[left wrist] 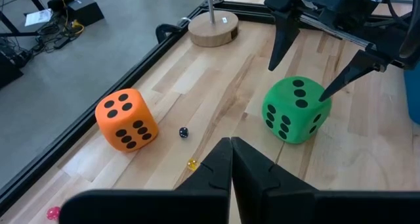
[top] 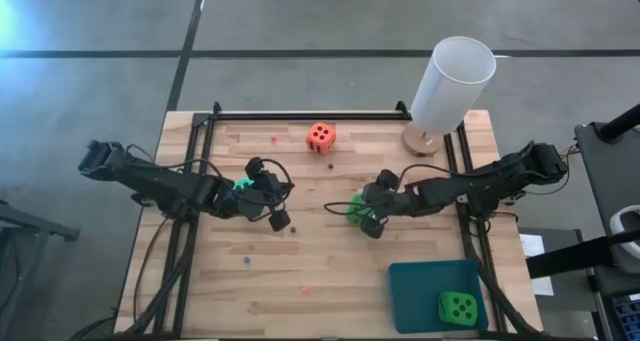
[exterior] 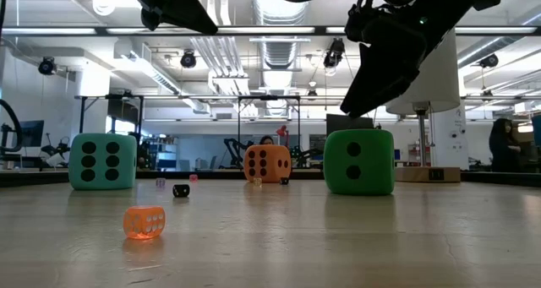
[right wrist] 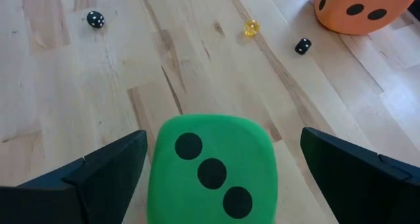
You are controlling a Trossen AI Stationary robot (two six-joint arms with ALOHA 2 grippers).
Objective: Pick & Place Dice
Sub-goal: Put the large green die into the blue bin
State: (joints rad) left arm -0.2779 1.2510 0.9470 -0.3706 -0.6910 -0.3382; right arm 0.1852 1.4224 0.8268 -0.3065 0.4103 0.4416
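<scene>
A wooden surface (top: 300, 241) seen from above, with two dark arms reaching toward its middle. The right end effector (top: 366, 217) hangs over a green die (top: 355, 205) near the centre, its fingers wide apart with one on each side of the cube. The right wrist view shows the die's three-pip face between the two fingers (right wrist: 98, 168), with clear gaps on both sides, so nothing is gripped yet. This looks like the approach step of a pick; the next move would call for lowering a little, then closing squarely on the cube's opposite faces.

The left end effector (top: 277, 211) waits just left of centre with its fingers pressed together, empty. A turquoise die (top: 243, 185) sits beside it, mostly hidden under the arm from above; the low view shows it whole (exterior: 102, 161), six pips facing the camera.

An orange die (top: 321, 136) rests toward the far edge. A second green die (top: 458, 306) already lies in a dark teal tray (top: 420, 281) at the near right corner, seen only from above. A tall white cylinder (top: 452, 84) stands on a round wooden base at the far right.

The low and wrist views also reveal several tiny dice scattered on the wood, including a small translucent orange one (exterior: 144, 222).
</scene>
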